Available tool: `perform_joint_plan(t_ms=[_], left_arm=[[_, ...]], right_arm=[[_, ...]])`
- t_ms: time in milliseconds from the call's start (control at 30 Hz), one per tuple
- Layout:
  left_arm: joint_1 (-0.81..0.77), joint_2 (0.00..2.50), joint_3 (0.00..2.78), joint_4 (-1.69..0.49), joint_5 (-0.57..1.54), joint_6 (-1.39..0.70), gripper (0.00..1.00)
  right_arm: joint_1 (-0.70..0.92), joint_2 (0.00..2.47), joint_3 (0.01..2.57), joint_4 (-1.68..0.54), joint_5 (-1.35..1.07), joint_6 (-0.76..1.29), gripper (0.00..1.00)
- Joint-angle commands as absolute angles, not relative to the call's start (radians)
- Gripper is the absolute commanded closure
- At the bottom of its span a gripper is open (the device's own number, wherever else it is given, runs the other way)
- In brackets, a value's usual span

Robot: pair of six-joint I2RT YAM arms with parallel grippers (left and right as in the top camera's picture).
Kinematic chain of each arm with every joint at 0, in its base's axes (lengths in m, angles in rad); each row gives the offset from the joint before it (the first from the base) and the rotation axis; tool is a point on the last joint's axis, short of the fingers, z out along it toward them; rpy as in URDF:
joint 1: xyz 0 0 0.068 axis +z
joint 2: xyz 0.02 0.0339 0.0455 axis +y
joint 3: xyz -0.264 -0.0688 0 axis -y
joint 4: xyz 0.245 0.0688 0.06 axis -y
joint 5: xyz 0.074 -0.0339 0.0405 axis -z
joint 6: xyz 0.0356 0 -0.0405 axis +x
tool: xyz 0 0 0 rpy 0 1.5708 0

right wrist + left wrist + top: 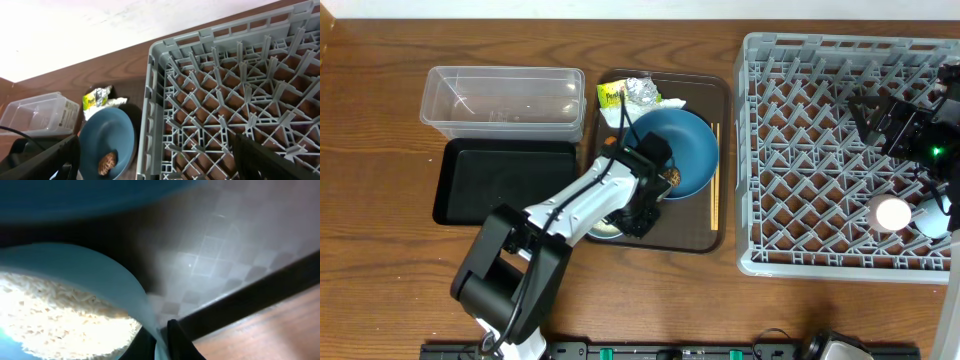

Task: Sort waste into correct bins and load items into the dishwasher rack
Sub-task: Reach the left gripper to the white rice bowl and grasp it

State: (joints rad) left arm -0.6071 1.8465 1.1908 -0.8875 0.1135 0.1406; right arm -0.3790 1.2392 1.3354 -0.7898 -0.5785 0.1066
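Left end effector [162, 344] clamped, right [155, 162] spread.

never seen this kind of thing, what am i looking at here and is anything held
Two robot arms at a table. One picture looks down from above; the other two come from wrist cameras. The left gripper is shut on the rim of the light blue bowl of rice, on a brown serving tray with a blue plate and chopsticks. The right gripper hangs open and empty over the grey dishwasher rack. A clear tub and black tray lie alongside.
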Motion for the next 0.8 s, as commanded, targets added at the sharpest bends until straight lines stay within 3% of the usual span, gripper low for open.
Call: perform_joint_plan(t_ms=[0, 233, 367, 433, 500, 700, 767], left_arm=[[-0.627, 1.871, 1.193, -0.872, 0.062, 0.165, 0.9], [-0.648, 1.871, 1.18, -0.865, 0.033, 0.165, 0.89], [-0.648, 1.871, 1.179, -0.865, 0.033, 0.165, 0.83], [-0.648, 1.871, 1.179, -0.865, 0.033, 0.165, 0.71], [-0.648, 1.872, 1.179, -0.865, 0.033, 0.17, 0.68], [-0.648, 1.898, 1.178, -0.873, 0.04, 0.188, 0.7], [-0.648, 1.912, 1.177, -0.882, 0.04, 0.192, 0.76]], right_arm=[[-0.372, 1.244, 1.343, -0.785, -0.572, 0.111, 0.11], [-0.372, 1.244, 1.343, -0.781, -0.572, 0.111, 0.11], [-0.372, 1.244, 1.343, -0.781, -0.572, 0.111, 0.11], [-0.372, 1.244, 1.343, -0.78, -0.572, 0.111, 0.11], [-0.372, 1.244, 1.343, -0.778, -0.572, 0.111, 0.11], [-0.372, 1.244, 1.343, -0.778, -0.572, 0.111, 0.11], [-0.372, 1.244, 1.343, -0.776, -0.572, 0.111, 0.11]])
